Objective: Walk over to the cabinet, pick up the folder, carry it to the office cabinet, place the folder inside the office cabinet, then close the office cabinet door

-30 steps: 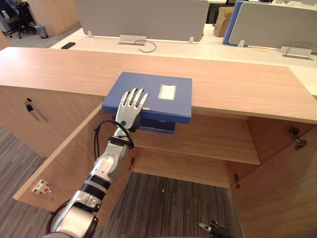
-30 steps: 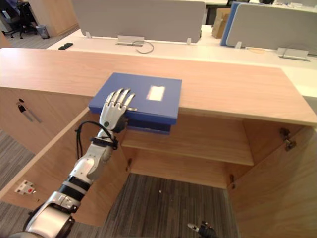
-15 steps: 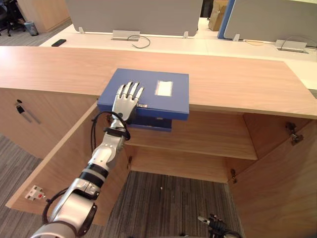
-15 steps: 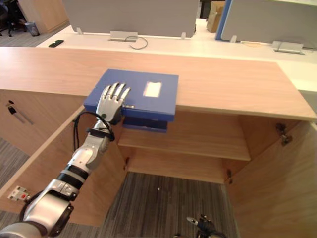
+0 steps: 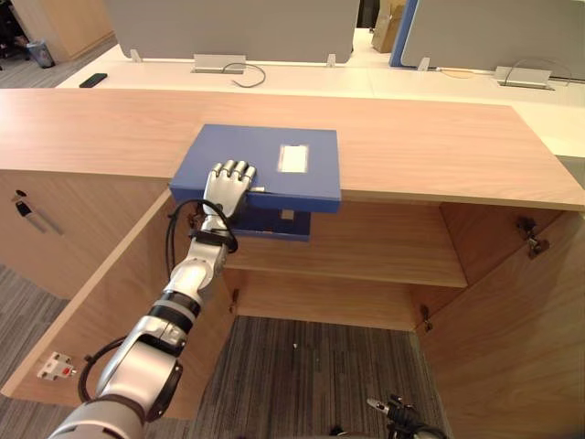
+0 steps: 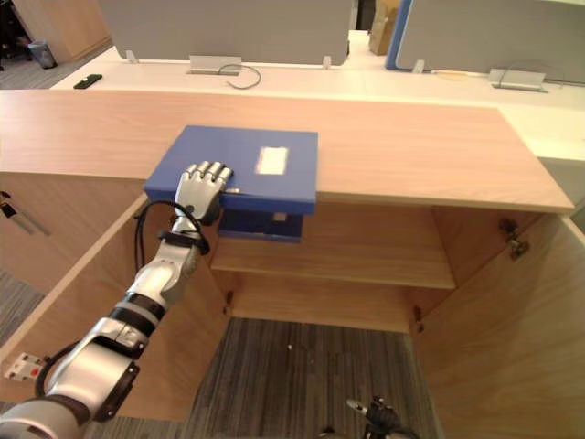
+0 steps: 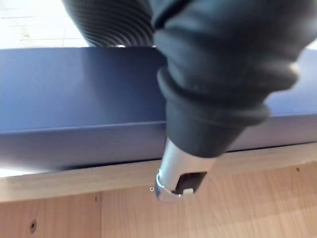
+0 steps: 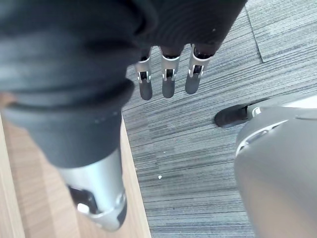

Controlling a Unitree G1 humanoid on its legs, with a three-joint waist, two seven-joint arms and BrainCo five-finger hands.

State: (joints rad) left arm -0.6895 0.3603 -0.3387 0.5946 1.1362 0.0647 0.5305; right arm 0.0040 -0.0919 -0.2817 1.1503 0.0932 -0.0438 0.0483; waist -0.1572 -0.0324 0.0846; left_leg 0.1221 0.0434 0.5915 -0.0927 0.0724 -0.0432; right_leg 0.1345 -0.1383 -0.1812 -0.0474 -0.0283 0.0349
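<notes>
A blue folder (image 5: pixel 260 160) with a white label lies flat on the wooden cabinet top (image 5: pixel 430 146), its near edge overhanging the open compartment. My left hand (image 5: pixel 227 187) rests on the folder's near left corner, fingers bent down over the top face. In the left wrist view the thumb (image 7: pixel 181 173) hangs down in front of the folder's front edge (image 7: pixel 74 134), so the corner is not yet pinched. My right hand (image 8: pixel 168 84) hangs low over the carpet with straight fingers, holding nothing.
The office cabinet stands open below: left door (image 5: pixel 101 302) and right door (image 5: pixel 512 338) swung toward me, a shelf (image 5: pixel 384 247) inside. A darker blue item (image 5: pixel 279 222) sits on the shelf under the folder's overhang. Grey desk dividers (image 5: pixel 228 27) stand behind.
My left hand's fingers, flat on the folder before, have curled down onto its corner. The camera has shifted, so the whole scene sits a little higher and further left.
</notes>
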